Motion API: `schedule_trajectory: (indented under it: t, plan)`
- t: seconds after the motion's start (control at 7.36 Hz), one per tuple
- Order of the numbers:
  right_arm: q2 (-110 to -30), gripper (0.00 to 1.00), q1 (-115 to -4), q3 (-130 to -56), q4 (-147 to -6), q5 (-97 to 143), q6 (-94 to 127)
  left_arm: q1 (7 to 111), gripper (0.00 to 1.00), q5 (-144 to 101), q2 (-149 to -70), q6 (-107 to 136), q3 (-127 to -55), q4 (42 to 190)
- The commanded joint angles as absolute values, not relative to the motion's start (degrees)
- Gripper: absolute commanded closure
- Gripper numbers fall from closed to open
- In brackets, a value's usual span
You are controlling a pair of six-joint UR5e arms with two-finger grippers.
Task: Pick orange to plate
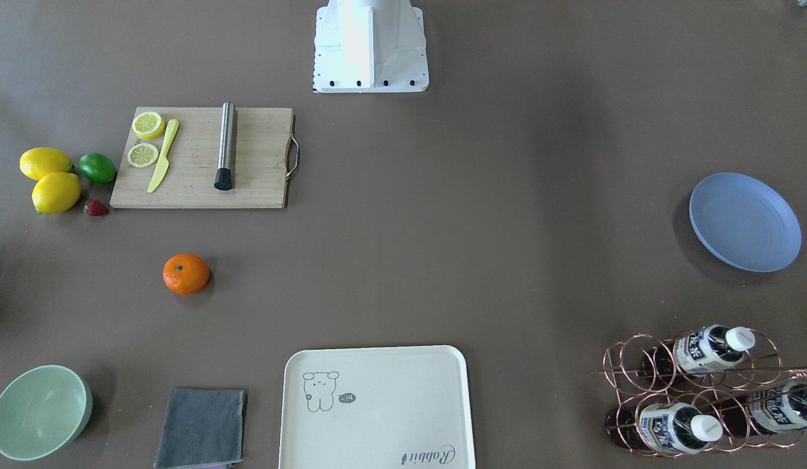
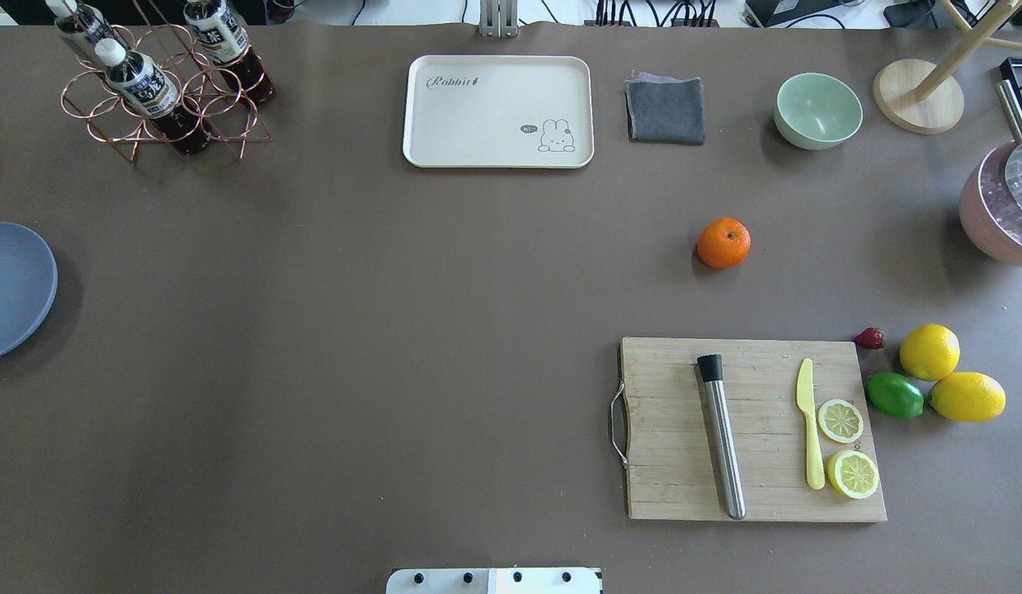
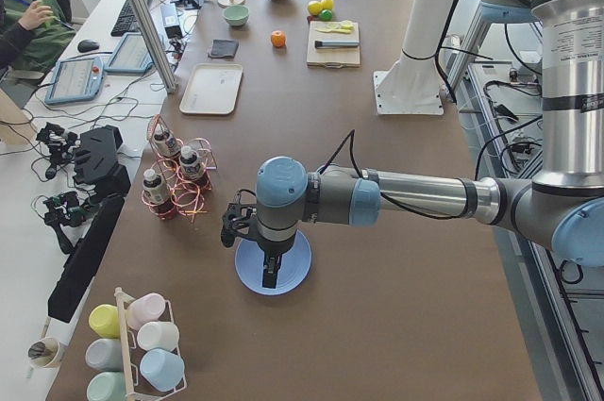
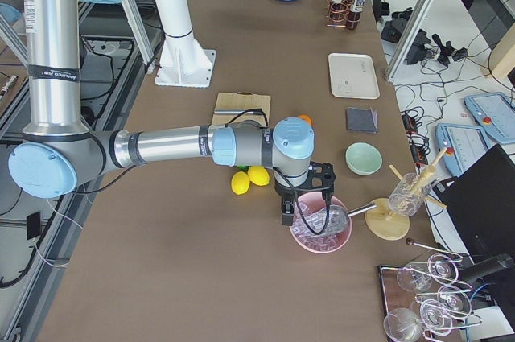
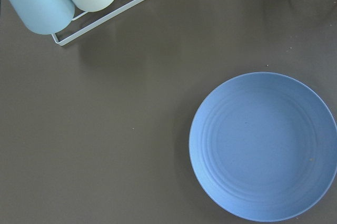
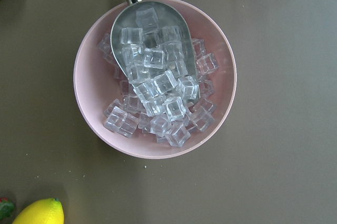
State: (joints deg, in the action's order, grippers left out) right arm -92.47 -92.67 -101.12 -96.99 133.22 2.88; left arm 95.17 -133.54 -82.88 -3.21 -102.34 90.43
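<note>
The orange point(image 1: 185, 273) lies alone on the brown table, between the cutting board and the grey cloth; the overhead view shows the orange point(image 2: 723, 242) right of centre. The light-blue plate point(image 1: 745, 221) sits empty at the far end on the robot's left, cut by the overhead view's edge point(image 2: 11, 289). My left gripper point(image 3: 270, 278) hangs above the plate point(image 3: 294, 269), which fills the lower right of the left wrist view point(image 5: 263, 145). My right gripper point(image 4: 287, 215) hovers over a pink ice bowl, far from the orange. Whether either gripper is open or shut I cannot tell.
A wooden cutting board point(image 2: 754, 429) holds a steel muddler, a yellow knife and lemon slices. Lemons point(image 2: 930, 352), a lime and a strawberry lie beside it. A cream tray point(image 2: 498, 111), grey cloth point(image 2: 665, 110), green bowl point(image 2: 817, 110), bottle rack point(image 2: 160, 82) and pink ice bowl point(image 6: 155, 76) line the edges.
</note>
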Motion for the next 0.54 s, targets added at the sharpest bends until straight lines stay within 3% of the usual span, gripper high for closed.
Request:
schedule_trajectory:
  t: [0.0,0.41]
  plan:
    - [-92.9,0.00,-92.5,-101.1,-97.0,133.2,3.5,95.1,0.02,-133.9,-83.1,-3.1,-102.8,90.0]
    - [-93.1,0.00,-92.5,-100.8,-96.9,133.2,3.3,95.1,0.02,-133.9,-83.2,-3.0,-102.5,90.0]
